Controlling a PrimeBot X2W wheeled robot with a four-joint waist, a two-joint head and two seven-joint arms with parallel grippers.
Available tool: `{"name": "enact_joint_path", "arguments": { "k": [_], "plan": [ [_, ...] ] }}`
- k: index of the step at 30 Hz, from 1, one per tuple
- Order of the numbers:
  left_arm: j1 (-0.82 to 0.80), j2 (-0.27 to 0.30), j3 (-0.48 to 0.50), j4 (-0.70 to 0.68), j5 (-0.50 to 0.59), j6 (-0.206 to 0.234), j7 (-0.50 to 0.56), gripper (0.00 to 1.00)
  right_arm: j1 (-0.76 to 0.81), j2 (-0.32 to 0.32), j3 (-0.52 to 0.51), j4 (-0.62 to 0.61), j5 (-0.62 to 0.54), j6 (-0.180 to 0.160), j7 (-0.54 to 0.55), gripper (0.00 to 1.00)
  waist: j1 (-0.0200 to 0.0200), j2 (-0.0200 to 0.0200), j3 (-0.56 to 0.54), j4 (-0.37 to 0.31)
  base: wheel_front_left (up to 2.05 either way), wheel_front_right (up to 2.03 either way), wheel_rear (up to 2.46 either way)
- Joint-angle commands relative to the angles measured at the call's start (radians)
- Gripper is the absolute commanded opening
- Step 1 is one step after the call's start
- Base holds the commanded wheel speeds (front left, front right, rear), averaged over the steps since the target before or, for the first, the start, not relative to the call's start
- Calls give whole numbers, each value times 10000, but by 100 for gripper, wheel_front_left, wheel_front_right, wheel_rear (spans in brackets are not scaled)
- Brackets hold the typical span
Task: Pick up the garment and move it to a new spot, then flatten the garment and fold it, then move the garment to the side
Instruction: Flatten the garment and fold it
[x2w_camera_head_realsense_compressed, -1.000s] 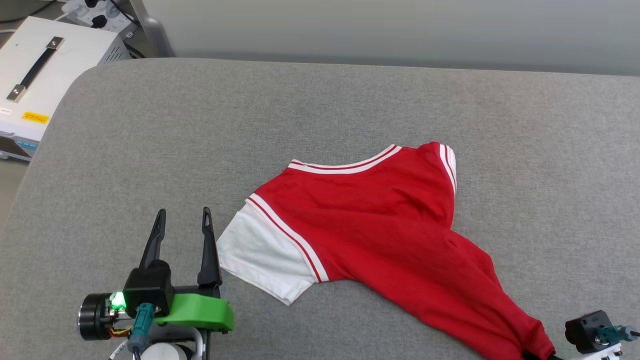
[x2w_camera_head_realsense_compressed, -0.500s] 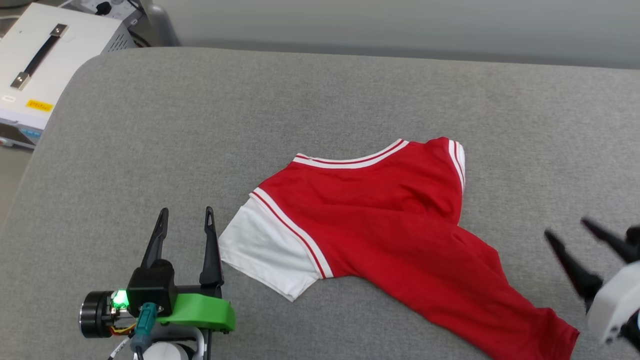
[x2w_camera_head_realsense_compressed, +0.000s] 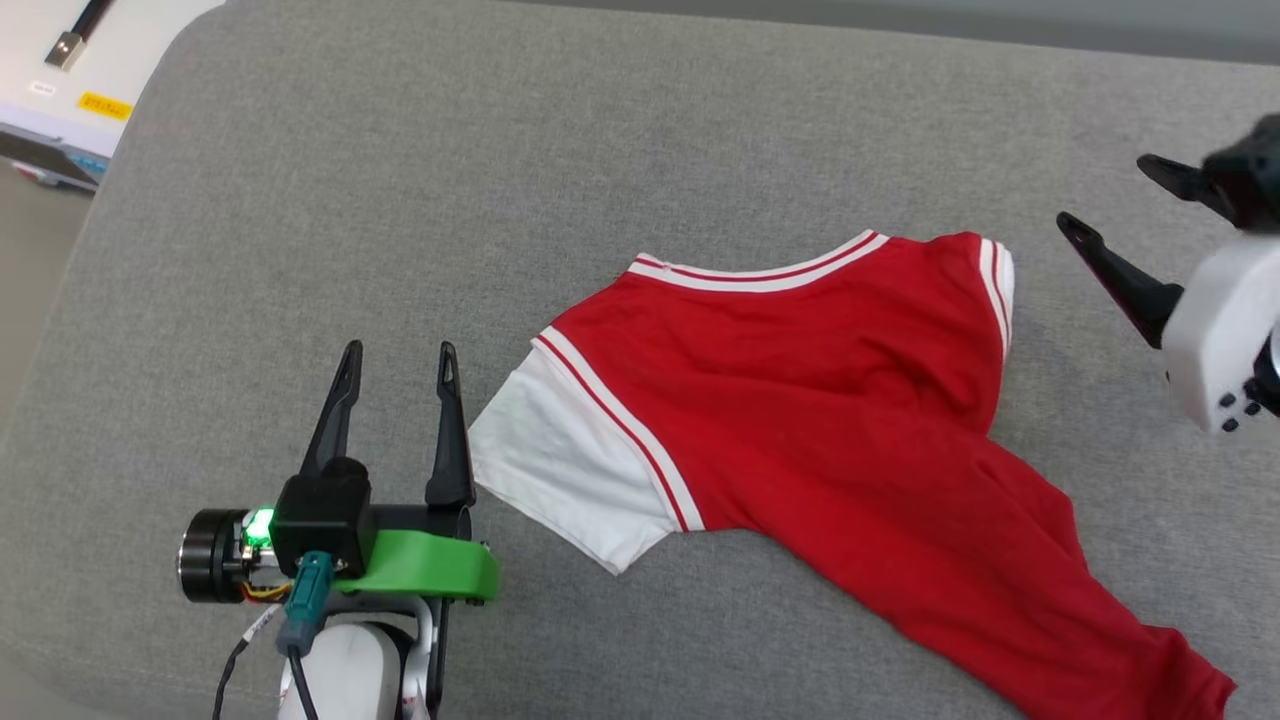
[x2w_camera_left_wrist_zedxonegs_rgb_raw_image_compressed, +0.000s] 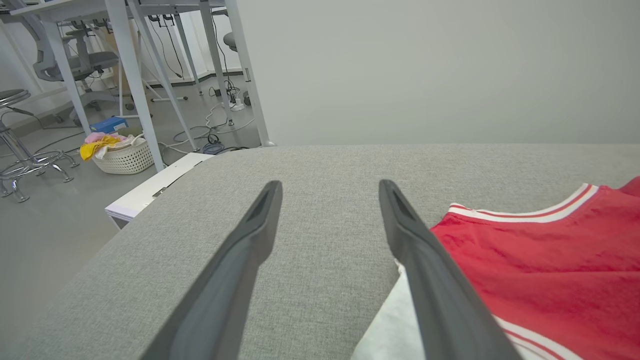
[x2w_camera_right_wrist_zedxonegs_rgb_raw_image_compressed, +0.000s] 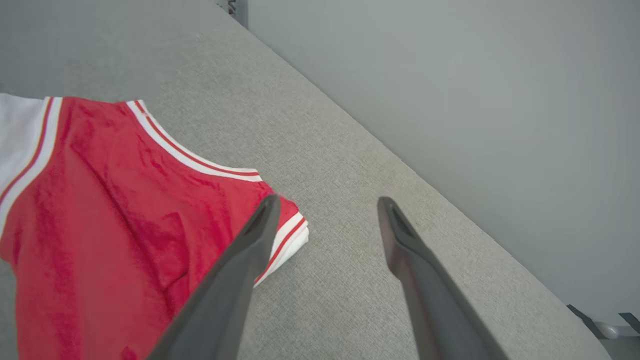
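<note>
Garment (x2w_camera_head_realsense_compressed: 800, 400) lies mid-tabletop (x2w_camera_head_realsense_compressed: 400, 180), plain red side up and skewed, with the hem trailing to the near right. Left gripper (x2w_camera_head_realsense_compressed: 398, 350) has its jaws apart, empty, just beside the white sleeve (x2w_camera_head_realsense_compressed: 560, 490). Right gripper (x2w_camera_head_realsense_compressed: 1105, 190) is also spread and empty, hovering near the tucked far-right sleeve (x2w_camera_head_realsense_compressed: 995, 290). Looks like the flatten step. Suggest pinching one fabric layer at each sleeve edge, then pulling outward evenly, low to the surface, to avoid bunching.

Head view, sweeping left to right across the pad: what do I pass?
White box → left pincer, open → garment, white sleeve first → right pincer, open.
</note>
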Motion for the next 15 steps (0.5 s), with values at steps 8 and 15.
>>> {"name": "enact_joint_path", "arguments": {
  "k": [8,15],
  "plan": [
    [-650,-91,-353,-106,-246,100,-57,100,-3216,-113,3128,1888,927,-7,2563,100,0,0,1342,809,0,0,0],
    [-1085,-102,-757,-122,-581,361,-57,100,-4535,85,6100,4074,1213,-7,2841,100,0,0,2057,1202,0,0,0]
  ]
}}
